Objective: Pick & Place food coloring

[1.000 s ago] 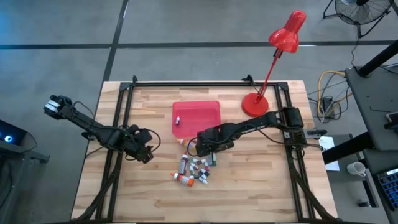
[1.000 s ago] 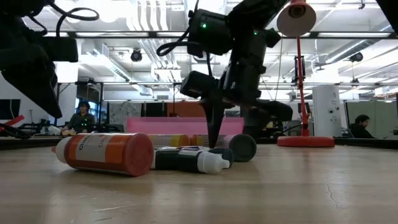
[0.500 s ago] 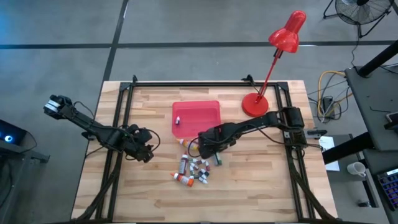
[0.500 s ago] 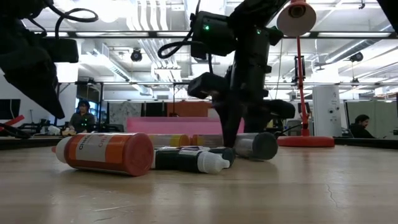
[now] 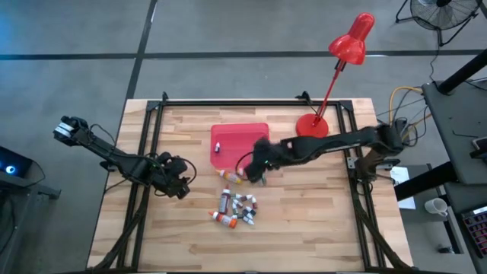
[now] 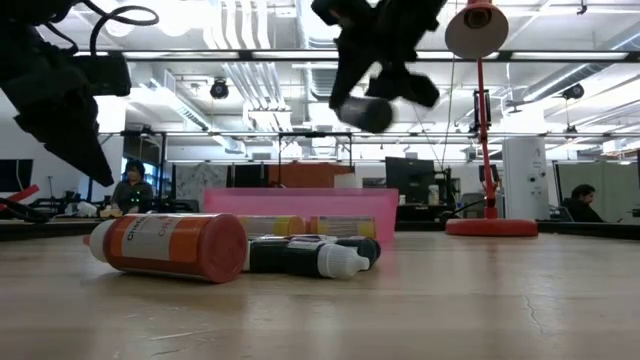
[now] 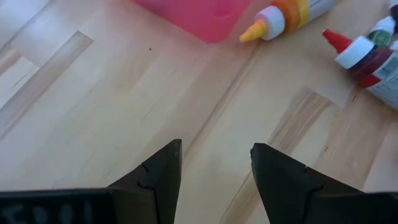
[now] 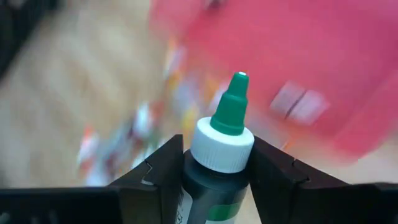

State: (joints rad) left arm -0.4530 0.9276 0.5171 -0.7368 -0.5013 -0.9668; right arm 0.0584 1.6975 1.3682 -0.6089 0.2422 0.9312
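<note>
At nine o'clock on the bench [image 5: 319, 228] the left gripper [image 5: 176, 185] idles, released; near centre the right gripper [image 5: 259, 164], grasping a green-capped bottle [image 8: 222, 140], carries it aloft; next, judged: lower it over the red tray [image 5: 242, 135] at twelve o'clock and let go.

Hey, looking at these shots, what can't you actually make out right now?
- Right wrist view: the pile of bottles and red tray are motion-blurred.
- Right wrist view: the green-capped bottle has its lower body cut off by the edge.
- High view: the right gripper hides that bottle.
- High view: cap colours in the pile are too small.
</note>
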